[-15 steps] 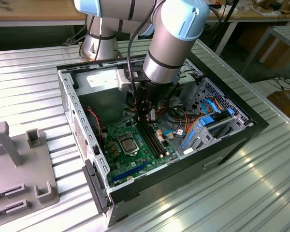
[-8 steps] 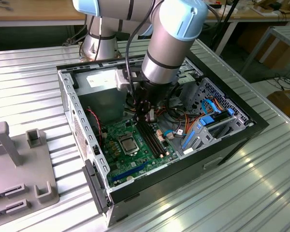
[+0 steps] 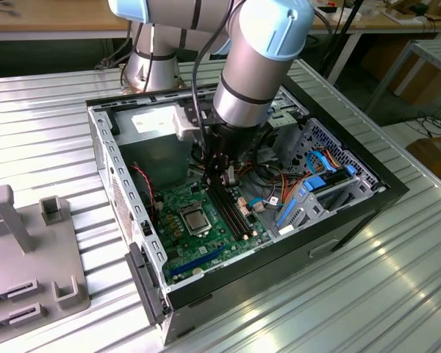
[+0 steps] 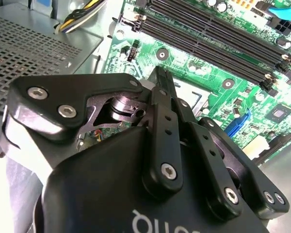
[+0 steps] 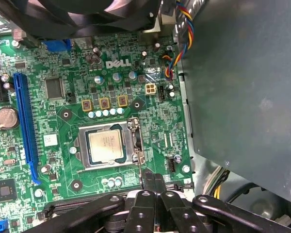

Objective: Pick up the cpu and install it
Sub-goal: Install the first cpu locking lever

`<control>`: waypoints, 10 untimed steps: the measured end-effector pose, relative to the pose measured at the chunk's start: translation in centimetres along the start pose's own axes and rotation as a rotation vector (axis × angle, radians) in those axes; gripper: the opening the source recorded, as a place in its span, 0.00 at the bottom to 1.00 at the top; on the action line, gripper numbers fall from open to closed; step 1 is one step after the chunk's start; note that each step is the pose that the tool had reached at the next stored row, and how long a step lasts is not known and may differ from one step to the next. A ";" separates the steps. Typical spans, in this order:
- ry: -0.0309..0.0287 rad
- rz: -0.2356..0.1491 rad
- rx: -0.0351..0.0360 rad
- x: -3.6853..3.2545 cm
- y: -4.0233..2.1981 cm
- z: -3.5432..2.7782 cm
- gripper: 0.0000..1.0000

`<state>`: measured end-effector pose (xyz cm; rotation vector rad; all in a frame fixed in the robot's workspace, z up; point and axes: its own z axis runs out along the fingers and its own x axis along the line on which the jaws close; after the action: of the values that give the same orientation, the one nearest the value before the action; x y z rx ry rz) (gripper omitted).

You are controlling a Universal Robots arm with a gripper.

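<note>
- We see the ribbed bare-metal table (image 3: 51, 132) carrying an open black desktop computer case (image 3: 356, 213), and the grey-and-pale-blue robot arm (image 3: 253, 66) reaches down into that case from above.
- Below the gripper lies the green printed motherboard (image 5: 63, 63); the long narrow black memory slots (image 4: 218, 43) run just beside the fingertips, and the grey metal power-supply box (image 5: 242, 82) stands close on the other flank.
- The black two-finger gripper (image 5: 153, 180) hangs over the board with its fingers (image 4: 161, 97) pressed together, a narrow closed pinch with nothing held between them.
- The square dark socket with its silver metal frame (image 5: 132, 141) lies near the fingertips, just ahead of them in the first wrist view, not beneath them.
- The small flat square cpu with a pale silver-grey metal top (image 5: 105, 143) sits inside that socket, level and square to the frame, apart from the gripper and untouched by it; in the exterior view the cpu (image 3: 194, 217) is at the board's middle, below and towards the exterior view's left of the tool.
- We judge the chip looks seated, though we cannot tell whether the frame is latched over it.
- What could go wrong: the closed tips hang low among crowded parts, so a sideways sweep could strike the memory slots or the bundled coloured wires (image 5: 182, 29), and a downward press off-centre could tilt the chip and bend the socket's contacts.
</note>
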<state>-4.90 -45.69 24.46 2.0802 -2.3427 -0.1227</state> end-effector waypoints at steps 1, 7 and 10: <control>0.0001 -0.001 0.0008 0.00 0.06 -0.11 0.11; 0.0001 -0.012 0.0055 0.21 0.35 -0.29 0.11; 0.0005 -0.023 0.0063 0.58 0.34 -0.31 0.11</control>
<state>-5.28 -46.25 24.75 2.1105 -2.3222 -0.1150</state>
